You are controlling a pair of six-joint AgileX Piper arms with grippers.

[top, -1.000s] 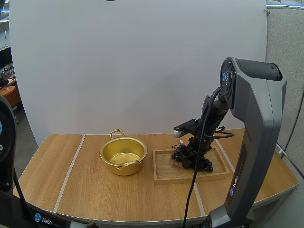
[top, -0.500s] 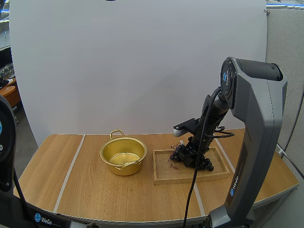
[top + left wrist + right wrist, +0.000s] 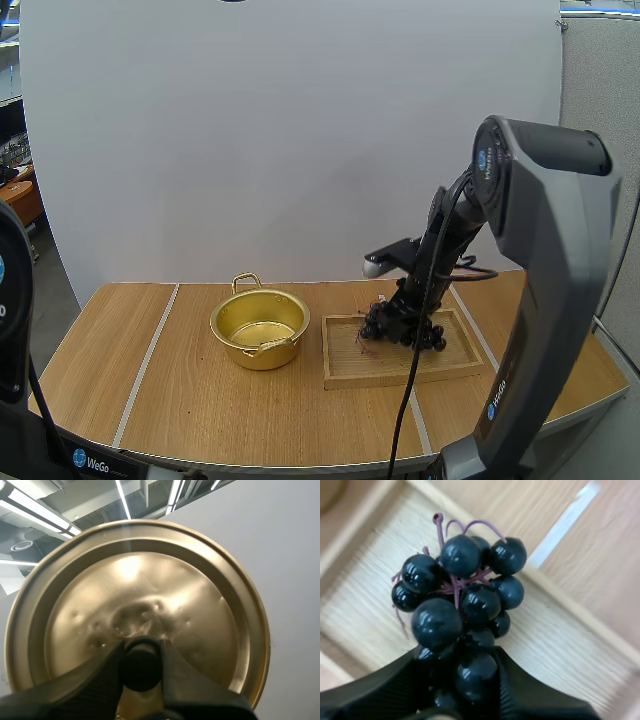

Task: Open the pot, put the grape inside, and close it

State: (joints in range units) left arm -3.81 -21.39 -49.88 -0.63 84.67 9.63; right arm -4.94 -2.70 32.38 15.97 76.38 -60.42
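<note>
Black ribbed fingers [image 3: 375,685] of the right jaws stand apart with the grapes [image 3: 462,605] between them. The tips pinch the lowest berries, and the rest of the dark bunch, with its purple stems, sticks out beyond them over the wooden tray [image 3: 560,645]. Whether any berry touches the tray floor I cannot tell.

The left jaws are clamped on the black knob [image 3: 140,662] of the golden lid [image 3: 135,595], one finger on either side of it. The lid is held aloft with its face turned to the camera.

From above, the golden pot [image 3: 259,329] stands open on the tabletop [image 3: 200,400], one handle at its front and one at its back. The tray lies just beside it, to the right. The right arm [image 3: 540,250] reaches down to the bunch over the tray's far half.
</note>
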